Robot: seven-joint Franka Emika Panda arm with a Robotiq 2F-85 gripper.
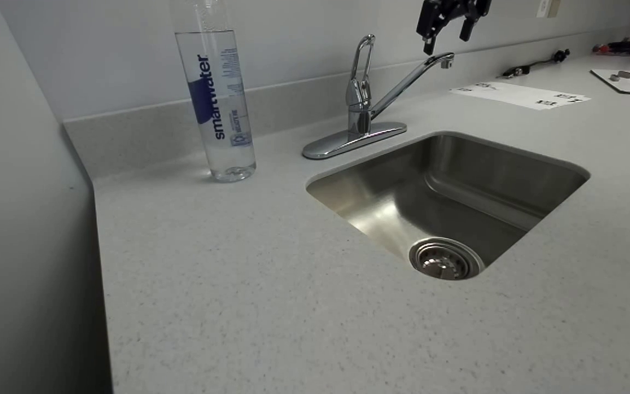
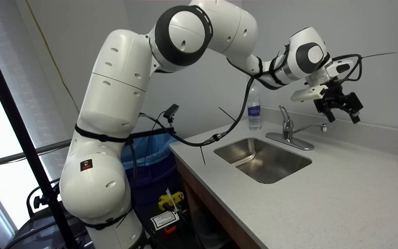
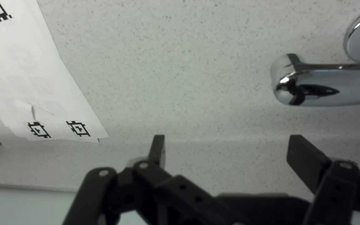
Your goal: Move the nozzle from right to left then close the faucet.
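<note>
– where to look for the nozzle (image 1: 404, 84)?
– on the faucet (image 1: 359, 117), jutting sideways, away from the sink (image 1: 490, 164), and ending in a rounded tip (image 1: 446, 61) above the worktop (image 1: 227, 295), near the backsplash (image 1: 293, 106).
– and for the end effector (image 2: 343, 118)?
– at the end of the white arm (image 2: 112, 97), near that tip and a little higher in both exterior views.
– gripping or not?
– spread wide, to judge by the wrist view, with a broad gap between the fingers (image 3: 306, 161). apart from the nozzle too, with background showing between in every view.
– what about the lever handle (image 1: 355, 87)?
– standing upright over the oval base plate (image 1: 332, 145).
– what else to note?
– in an exterior view, note a clear bottle (image 1: 219, 104) with a blue label, upright on the worktop, past one end of the base plate. find also a sheet of paper (image 1: 517, 97) with black square markers, lying farther off, past the other end.
– and down in the sink?
– see a round metal drain (image 1: 442, 262) there, partly hidden by the near edge.
</note>
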